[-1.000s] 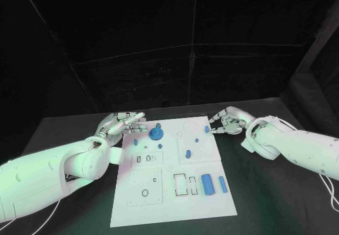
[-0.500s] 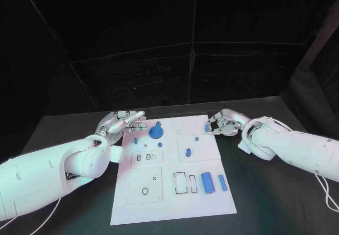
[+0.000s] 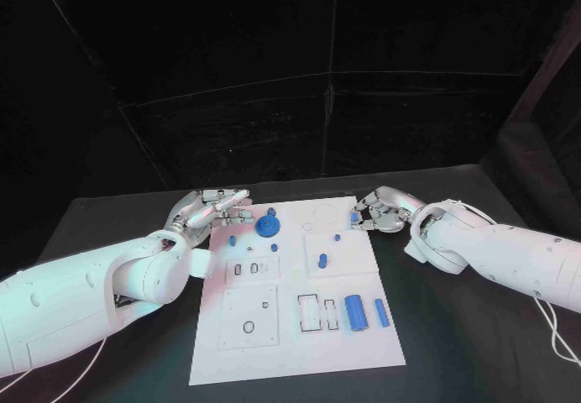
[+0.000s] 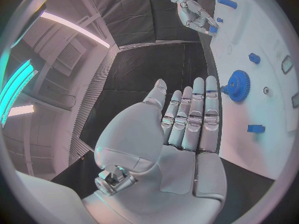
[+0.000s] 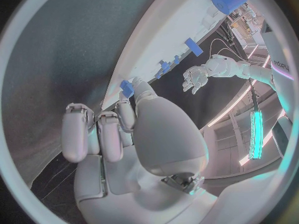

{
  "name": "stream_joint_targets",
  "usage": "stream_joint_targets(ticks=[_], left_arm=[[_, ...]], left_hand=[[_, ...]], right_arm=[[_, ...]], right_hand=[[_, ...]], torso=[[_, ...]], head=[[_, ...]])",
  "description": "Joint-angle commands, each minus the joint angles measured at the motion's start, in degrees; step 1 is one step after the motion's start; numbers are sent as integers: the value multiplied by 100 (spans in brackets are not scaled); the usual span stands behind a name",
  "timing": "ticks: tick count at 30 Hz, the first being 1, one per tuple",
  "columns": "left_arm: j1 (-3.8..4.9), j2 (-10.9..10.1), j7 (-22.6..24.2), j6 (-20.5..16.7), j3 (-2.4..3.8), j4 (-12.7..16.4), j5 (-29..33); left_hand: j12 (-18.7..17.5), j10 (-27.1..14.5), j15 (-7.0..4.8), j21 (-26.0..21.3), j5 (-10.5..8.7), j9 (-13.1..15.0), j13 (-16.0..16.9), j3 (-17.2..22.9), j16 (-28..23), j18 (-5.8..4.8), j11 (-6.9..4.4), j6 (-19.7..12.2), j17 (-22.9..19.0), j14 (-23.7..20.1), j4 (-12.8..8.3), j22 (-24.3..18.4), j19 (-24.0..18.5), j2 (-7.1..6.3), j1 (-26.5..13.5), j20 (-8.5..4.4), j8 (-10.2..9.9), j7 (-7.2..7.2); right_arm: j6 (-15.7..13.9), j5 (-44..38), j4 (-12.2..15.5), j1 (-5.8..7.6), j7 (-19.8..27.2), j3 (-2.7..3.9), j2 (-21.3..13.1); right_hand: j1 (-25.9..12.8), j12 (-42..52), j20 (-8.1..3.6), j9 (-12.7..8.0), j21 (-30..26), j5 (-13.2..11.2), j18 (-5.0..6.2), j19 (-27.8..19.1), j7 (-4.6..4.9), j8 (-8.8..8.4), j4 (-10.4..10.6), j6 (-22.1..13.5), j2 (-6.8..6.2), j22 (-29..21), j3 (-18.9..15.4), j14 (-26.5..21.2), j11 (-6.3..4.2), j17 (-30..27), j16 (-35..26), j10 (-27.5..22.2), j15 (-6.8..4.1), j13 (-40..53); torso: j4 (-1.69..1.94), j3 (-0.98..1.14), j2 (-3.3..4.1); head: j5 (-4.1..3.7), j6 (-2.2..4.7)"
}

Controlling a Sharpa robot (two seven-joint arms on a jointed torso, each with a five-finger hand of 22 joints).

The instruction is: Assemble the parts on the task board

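Observation:
The white task board (image 3: 303,344) lies in the middle of the black table. A blue gear (image 3: 268,225) stands near its far left corner, also seen as the blue gear (image 4: 237,86). My left hand (image 3: 208,210) hovers open at that corner, fingers stretched out flat (image 4: 193,117) beside the gear and holding nothing. My right hand (image 3: 383,210) is at the board's far right edge and pinches a small blue part (image 3: 355,220) between thumb and fingertip, shown close up as the small blue part (image 5: 127,88). The other fingers (image 5: 93,134) are curled.
Small blue pieces (image 3: 322,261) lie mid-board. A thick blue cylinder (image 3: 355,312) and a thinner one (image 3: 381,313) lie on the near right, beside rectangular slots (image 3: 317,313). Black table (image 3: 472,336) surrounds the board, with dark curtains behind.
My right hand, still pinching the small blue part, has drifted slightly left, in toward the board. The left hand has barely moved.

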Motion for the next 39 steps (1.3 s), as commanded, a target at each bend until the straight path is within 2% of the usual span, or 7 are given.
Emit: stream_joint_targets(ticks=[1, 12, 14, 16, 26, 31, 39], left_arm=[[7, 6, 12, 68, 5, -8, 8], [7, 5, -9, 68, 5, 3, 9], [7, 5, -9, 67, 5, 4, 9], [7, 5, -5, 63, 5, 5, 9], [8, -6, 42, 14, 5, 28, 51], [11, -30, 44, 11, 5, 64, 57], [23, -47, 47, 8, 6, 114, 60]], left_hand=[[-12, 32, -16, -10, 30, 3, -5, 3, -29, 77, -5, 32, 9, 5, -27, -9, 33, 2, 54, -5, -27, 10], [-22, 24, -11, -14, 28, 0, -10, 15, -40, 74, 6, 25, 17, 2, -19, -11, 32, 35, 38, -4, -37, 28], [-24, 22, -10, -16, 28, -1, -11, 17, -42, 74, 8, 24, 19, 2, -15, -11, 32, 43, 31, -3, -40, 31], [-24, 22, -10, -16, 28, -1, -11, 17, -42, 74, 8, 24, 19, 2, -15, -11, 32, 43, 31, -3, -40, 31], [-26, 24, -8, -17, 29, -1, -12, 25, -46, 73, 10, 26, 25, 5, -7, -12, 33, 65, 19, -3, -42, 35], [-25, 25, -9, -17, 29, -1, -13, 29, -47, 73, 10, 27, 27, 7, -7, -12, 34, 70, 20, -3, -42, 35], [-25, 27, -9, -17, 30, -1, -13, 32, -47, 74, 9, 28, 29, 9, -9, -12, 35, 75, 21, -3, -43, 35]], right_arm=[[-42, -10, -9, -1, -20, -3, 21], [-217, 6, -41, -1, -51, -3, 33], [-250, 6, -43, -1, -50, -3, 35], [-309, 9, -43, -1, -30, -3, 39], [-1025, -56, 59, -1, 209, 1, 28], [-1146, -19, 364, 3, 91, 4, -85], [-978, 25, 1262, 30, -653, 13, -153]], right_hand=[[11, 28, -28, 9, 32, -33, -63, 9, 8, 34, 2, 56, 43, 5, 41, 511, -14, 1134, 14, 53, -38, -2], [49, 36, -75, 46, 33, -79, -62, 11, -97, 201, -20, 394, 173, 8, 200, 509, -97, 1129, 10, 63, -100, 14], [82, 42, -98, 55, 34, -181, -61, 13, -130, 241, -44, 470, 205, 10, 256, 510, -127, 1131, 11, 71, -127, 21], [165, 52, -142, 71, 41, -466, -65, 21, -182, 303, -110, 585, 269, 29, 385, 511, -174, 1137, 13, 86, -171, 36], [280, 192, -214, 117, 82, -549, -85, 63, -270, 434, -301, 788, 364, 118, 697, 527, -252, 1204, 46, 217, -240, 179], [212, 189, -221, 112, 80, -546, -85, 62, -262, 420, -300, 756, 359, 114, 743, 528, -247, 1206, 46, 224, -241, 181], [-32, 85, -210, 90, 64, -592, -80, 50, -239, 364, -208, 674, 306, 87, 760, 513, -227, 1146, 13, 167, -225, 98]], torso=[[0, 3, 0], [-5, 0, 3], [-5, 1, 0], [-3, 2, 1], [-6, 0, -4], [-7, -7, -16], [15, -34, -37]], head=[[9, 9], [6, 1], [13, 2], [14, 5], [20, 4], [49, 33], [123, 55]])
